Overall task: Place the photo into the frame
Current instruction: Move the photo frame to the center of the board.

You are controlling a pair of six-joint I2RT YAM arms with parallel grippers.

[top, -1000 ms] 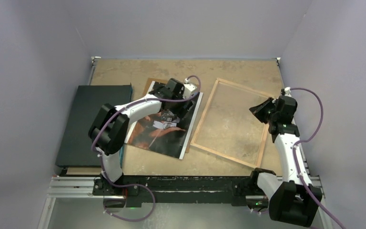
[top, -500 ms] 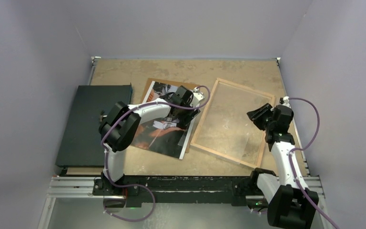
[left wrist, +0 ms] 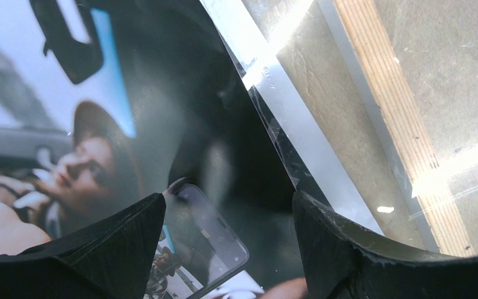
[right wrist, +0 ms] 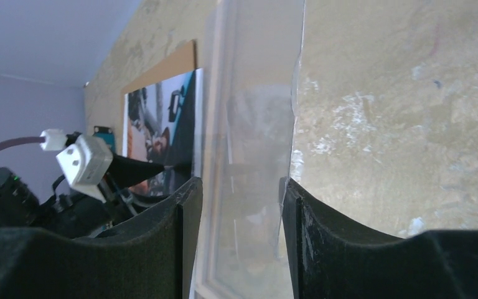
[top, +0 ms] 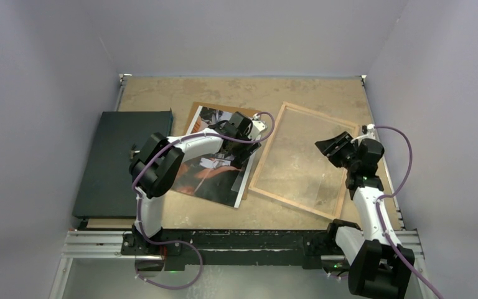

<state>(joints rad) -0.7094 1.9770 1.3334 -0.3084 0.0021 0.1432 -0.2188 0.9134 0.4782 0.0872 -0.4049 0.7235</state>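
The photo (top: 208, 171) lies flat left of centre, with its white strip toward the frame (top: 267, 149). The frame lies with its light wood back up and the clear pane inside. My left gripper (top: 244, 149) is open low over the photo's right edge. In the left wrist view, the left gripper (left wrist: 229, 196) straddles the dark picture area of the photo (left wrist: 99, 143), with the frame's wood border (left wrist: 386, 106) to the right. My right gripper (top: 330, 144) hovers over the frame's right part. Its open jaws (right wrist: 239, 182) have the translucent pane (right wrist: 255, 93) showing between them.
A plain dark flat board (top: 124, 162) lies at the left, on a lighter board (top: 109, 222). A brown backing board (top: 194, 112) sticks out from under the photo's far corner. Grey walls close in the table (top: 236, 90) on three sides.
The right gripper has opened and shifted left over the frame. The left gripper came down over the photo near its white edge, then held still.
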